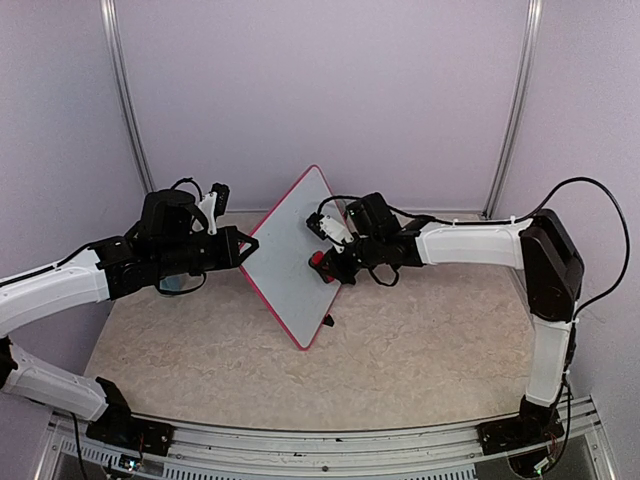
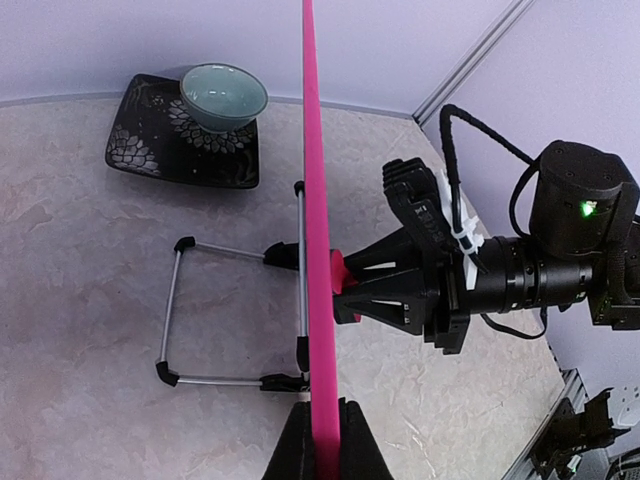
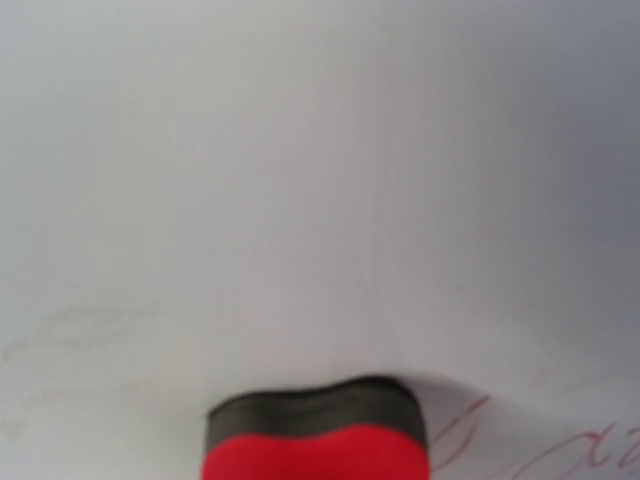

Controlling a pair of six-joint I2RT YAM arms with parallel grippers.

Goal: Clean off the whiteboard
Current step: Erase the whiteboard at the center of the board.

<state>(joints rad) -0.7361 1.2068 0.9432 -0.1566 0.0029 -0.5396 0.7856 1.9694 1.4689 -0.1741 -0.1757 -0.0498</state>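
The whiteboard (image 1: pixel 290 235) is held tilted over the table, white with a pink-red frame. My left gripper (image 1: pixel 247 246) is shut on its left frame edge. In the left wrist view the frame (image 2: pixel 313 180) runs straight up between my black fingers (image 2: pixel 296 445). My right gripper (image 1: pixel 326 266) is shut on a red eraser (image 1: pixel 319 262) and presses it against the board's face. In the right wrist view the board (image 3: pixel 320 180) fills the picture and the eraser's black felt (image 3: pixel 312 408) lies flat on it. Faint reddish writing (image 3: pixel 560 450) shows at the lower right.
Behind the board, a wire stand (image 2: pixel 235 315) with black tips lies on the table. A pale green bowl (image 2: pixel 224 95) sits on a black patterned plate (image 2: pixel 150 150) at the back. Pale purple walls with metal rails (image 1: pixel 122 90) enclose the table.
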